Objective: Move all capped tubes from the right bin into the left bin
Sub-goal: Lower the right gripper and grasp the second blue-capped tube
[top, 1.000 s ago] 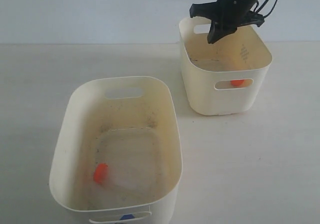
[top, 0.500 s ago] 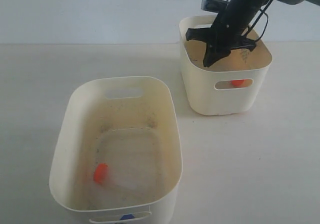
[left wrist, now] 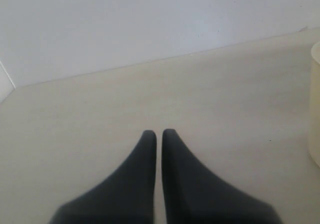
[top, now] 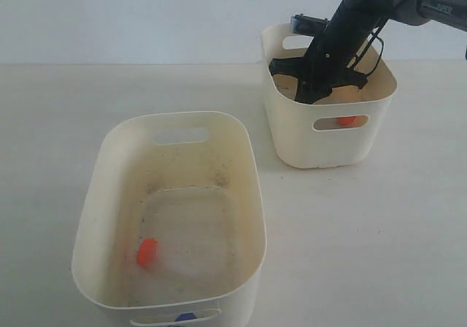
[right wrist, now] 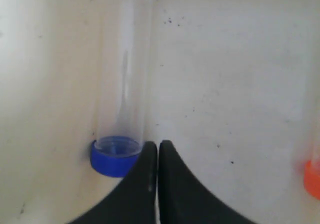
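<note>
The right bin [top: 299, 133] stands at the back right, and my right arm [top: 332, 46] reaches down into it. Inside, my right gripper [right wrist: 158, 145] is shut with nothing between its fingers. Its tips sit right beside the blue cap [right wrist: 114, 157] of a clear capped tube [right wrist: 124, 84] lying against the bin's wall. A second tube's orange cap [right wrist: 313, 179] shows at the edge, and also through the bin's handle slot [top: 346, 121]. The left bin [top: 109, 195] holds an orange-capped tube [top: 147, 252] and a blue cap [top: 185, 316] behind its front slot. My left gripper [left wrist: 156, 133] is shut and empty above bare table.
The pale table [top: 365, 232] runs around both bins, with a light wall behind it. A cream bin's wall [left wrist: 315, 109] shows at the edge of the left wrist view. The left arm is out of the exterior view.
My right gripper has come down from above the right bin's rim to deep inside the bin. The tubes in the left bin have not moved.
</note>
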Robot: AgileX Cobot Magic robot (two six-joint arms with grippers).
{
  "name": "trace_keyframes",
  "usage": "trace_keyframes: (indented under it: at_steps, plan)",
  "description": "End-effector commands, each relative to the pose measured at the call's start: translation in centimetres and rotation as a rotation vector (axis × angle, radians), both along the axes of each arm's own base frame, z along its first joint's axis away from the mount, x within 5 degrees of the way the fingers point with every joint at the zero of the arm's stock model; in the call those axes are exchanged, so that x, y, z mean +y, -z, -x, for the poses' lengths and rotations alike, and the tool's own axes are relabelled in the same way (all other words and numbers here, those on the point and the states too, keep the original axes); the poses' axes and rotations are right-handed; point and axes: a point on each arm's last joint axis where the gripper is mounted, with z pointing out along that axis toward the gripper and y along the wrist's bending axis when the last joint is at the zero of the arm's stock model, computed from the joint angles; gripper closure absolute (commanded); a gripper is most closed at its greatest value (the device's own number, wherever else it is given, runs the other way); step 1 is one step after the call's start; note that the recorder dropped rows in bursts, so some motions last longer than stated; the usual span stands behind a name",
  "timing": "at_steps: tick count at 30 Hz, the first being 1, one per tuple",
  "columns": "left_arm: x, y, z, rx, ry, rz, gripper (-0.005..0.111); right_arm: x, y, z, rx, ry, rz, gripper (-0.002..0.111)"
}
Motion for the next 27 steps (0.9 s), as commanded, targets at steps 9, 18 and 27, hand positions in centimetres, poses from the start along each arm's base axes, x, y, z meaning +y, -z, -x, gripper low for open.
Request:
trace_keyframes:
  at_steps: [9,18,27]
  plan:
    - [0.0,-0.2,0.0,-0.010,0.001,0.017,0.102,0.1,-0.3,0.0,-0.004,0.001,-0.012,0.050]
    - [0.0,-0.2,0.0,-0.010,0.001,0.017,0.102,0.2,-0.3,0.0,0.005,0.026,-0.025,0.010]
    - [0.0,-0.2,0.0,-0.010,0.001,0.017,0.102,0.9,1.2,-0.2,0.015,0.034,-0.052,0.010]
